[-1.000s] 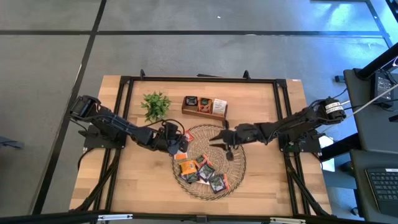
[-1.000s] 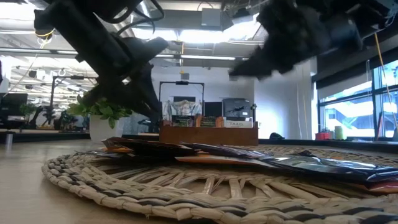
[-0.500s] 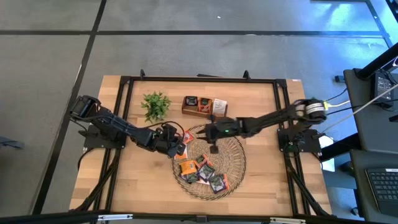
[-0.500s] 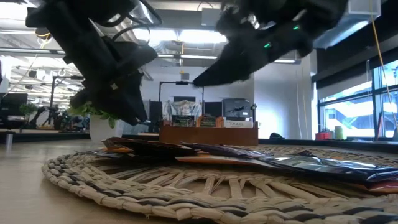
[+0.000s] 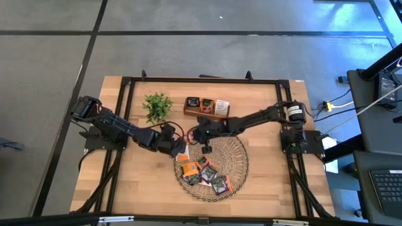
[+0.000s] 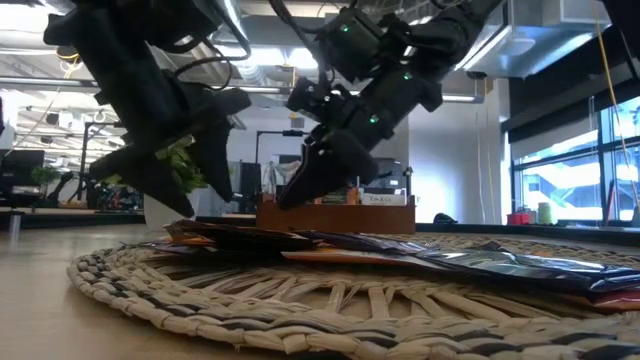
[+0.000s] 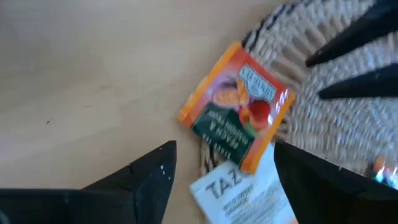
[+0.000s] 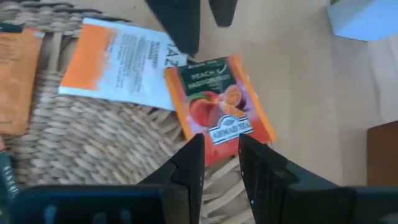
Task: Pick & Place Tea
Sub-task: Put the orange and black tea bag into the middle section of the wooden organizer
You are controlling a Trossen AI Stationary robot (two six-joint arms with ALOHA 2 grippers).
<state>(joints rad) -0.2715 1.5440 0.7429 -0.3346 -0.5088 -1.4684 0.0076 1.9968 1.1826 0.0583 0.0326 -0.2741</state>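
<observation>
High view — sachet location: the orange sachet (image 5: 187, 137) lies half on the woven tray (image 5: 242, 168), at its rim nearest the left arm, half on the bench (image 5: 270, 188); a white sachet (image 5: 183, 149) lies just beside it.
High view — arms: the left gripper (image 5: 174, 143) and right gripper (image 5: 200, 135) flank the orange sachet from opposite sides, both near it; which is nearer cannot be told.
High view — other items: more sachets (image 5: 204, 174) sit on the tray toward the front bench edge; the wooden box (image 5: 206, 107) and plant (image 5: 157, 105) stand near the back edge.
Low view — height: both grippers hang low over the tray's far rim; contact cannot be told.
Left wrist view — tool state: fingers (image 7: 148, 176) spread wide, nothing held; the orange sachet lies just ahead, between their lines, one corner pointing toward the gap.
Right wrist view — tool state: fingers (image 8: 184, 168) narrow, a slim gap, nothing visibly held; their tips sit over the sachet's near edge.
Judgement — governing relation: the right gripper appears better aligned for the pinch.
</observation>
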